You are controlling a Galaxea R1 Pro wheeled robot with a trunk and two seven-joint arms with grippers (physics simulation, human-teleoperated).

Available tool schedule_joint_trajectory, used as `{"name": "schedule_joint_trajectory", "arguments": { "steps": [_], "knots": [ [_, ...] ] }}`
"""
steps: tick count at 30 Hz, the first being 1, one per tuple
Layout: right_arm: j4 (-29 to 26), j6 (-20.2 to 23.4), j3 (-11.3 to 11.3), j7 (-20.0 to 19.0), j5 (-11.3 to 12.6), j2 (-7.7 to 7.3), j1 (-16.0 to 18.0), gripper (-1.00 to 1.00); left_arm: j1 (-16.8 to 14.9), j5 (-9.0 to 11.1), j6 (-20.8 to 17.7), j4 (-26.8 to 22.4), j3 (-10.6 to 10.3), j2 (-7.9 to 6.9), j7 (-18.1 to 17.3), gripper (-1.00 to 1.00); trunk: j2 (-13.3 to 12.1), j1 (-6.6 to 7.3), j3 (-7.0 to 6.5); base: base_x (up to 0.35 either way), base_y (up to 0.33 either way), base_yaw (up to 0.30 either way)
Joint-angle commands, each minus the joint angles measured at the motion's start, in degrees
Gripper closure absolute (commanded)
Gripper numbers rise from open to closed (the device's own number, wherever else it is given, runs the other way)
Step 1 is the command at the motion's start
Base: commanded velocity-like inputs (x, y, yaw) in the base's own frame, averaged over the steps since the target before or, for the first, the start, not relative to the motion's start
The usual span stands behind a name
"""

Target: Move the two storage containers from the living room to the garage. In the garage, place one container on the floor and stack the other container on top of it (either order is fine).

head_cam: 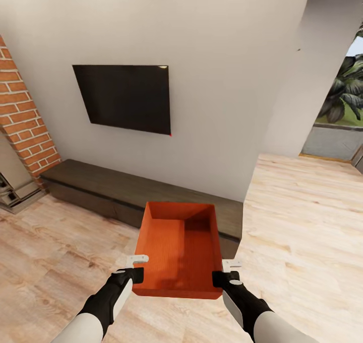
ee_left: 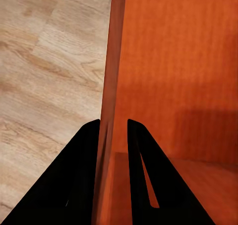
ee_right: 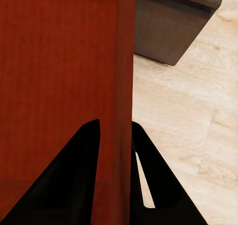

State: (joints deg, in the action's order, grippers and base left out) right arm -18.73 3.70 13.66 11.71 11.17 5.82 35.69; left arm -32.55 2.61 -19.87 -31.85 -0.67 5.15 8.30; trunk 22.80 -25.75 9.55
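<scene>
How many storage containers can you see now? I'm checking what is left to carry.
1. The storage container is held above the wood floor, before the TV bench, left claw and right claw each clamped on a side wall. A second may be out of view.

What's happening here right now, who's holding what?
The robot is carrying one orange container in front of it with both arms. The left pincer is clamped on the container's left wall, the right pincer on its right wall, one finger inside and one outside each. The container is empty and held above the wood floor. It is in the living room, facing the wall TV and the low dark cabinet, with a brick column at the left.
</scene>
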Motion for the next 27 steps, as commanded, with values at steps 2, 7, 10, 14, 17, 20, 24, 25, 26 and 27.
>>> {"name": "schedule_joint_trajectory", "arguments": {
  "steps": [2,7,10,14,17,20,24,25,26,27],
  "knots": [
    [-0.08,0.34,-0.21,1.38,-0.01,-0.02,-0.01,1.00,-0.06,-1.38,-0.47,-0.23,0.86,0.04,1.10,1.00,0.11,-0.03,-0.07,0.000,0.000,0.000],
    [-0.08,0.34,-0.21,1.38,-0.01,-0.02,-0.01,1.00,-0.06,-1.38,-0.47,-0.23,0.84,0.04,1.10,1.00,0.11,-0.03,-0.53,0.000,0.000,0.000],
    [-0.08,0.34,-0.21,1.38,-0.01,-0.02,-0.01,1.00,-0.06,-1.38,-0.48,-0.23,0.87,0.04,1.10,1.00,0.11,-0.03,-0.80,0.000,0.000,0.000],
    [-0.08,0.34,-0.21,1.38,-0.01,-0.02,-0.01,1.00,-0.06,-1.38,-0.45,-0.23,0.88,0.04,1.10,1.00,0.11,-0.03,-1.17,0.000,0.000,0.000],
    [-0.08,0.34,-0.21,1.38,-0.01,-0.02,-0.01,1.00,-0.06,-1.38,-0.46,-0.23,0.89,0.04,1.10,1.00,0.11,-0.03,-1.44,0.000,0.000,0.000],
    [-0.08,0.34,-0.21,1.38,-0.01,-0.02,-0.01,1.00,-0.06,-1.38,-0.46,-0.23,0.86,0.04,1.10,1.00,0.11,-0.03,-1.71,0.000,0.000,0.000],
    [-0.08,0.34,-0.21,1.34,-0.01,-0.05,-0.01,1.00,-0.06,-1.38,-0.46,-0.23,0.86,0.04,1.10,1.00,0.11,-0.03,-2.08,0.000,0.000,0.000],
    [-0.08,0.34,-0.21,1.33,-0.01,-0.04,-0.01,1.00,-0.06,-1.38,-0.45,-0.23,0.86,0.04,1.10,1.00,0.11,-0.03,-2.17,0.000,0.000,0.000],
    [-0.08,0.34,-0.21,1.32,-0.01,-0.03,-0.01,1.00,-0.06,-1.38,-0.47,-0.23,0.86,0.04,1.10,1.00,0.11,-0.03,-2.26,0.000,0.000,0.000],
    [-0.08,0.34,-0.21,1.32,-0.01,-0.03,-0.01,1.00,-0.06,-1.38,-0.46,-0.23,0.86,0.04,1.10,1.00,0.11,-0.03,-2.35,0.000,0.000,0.000]
  ]
}}
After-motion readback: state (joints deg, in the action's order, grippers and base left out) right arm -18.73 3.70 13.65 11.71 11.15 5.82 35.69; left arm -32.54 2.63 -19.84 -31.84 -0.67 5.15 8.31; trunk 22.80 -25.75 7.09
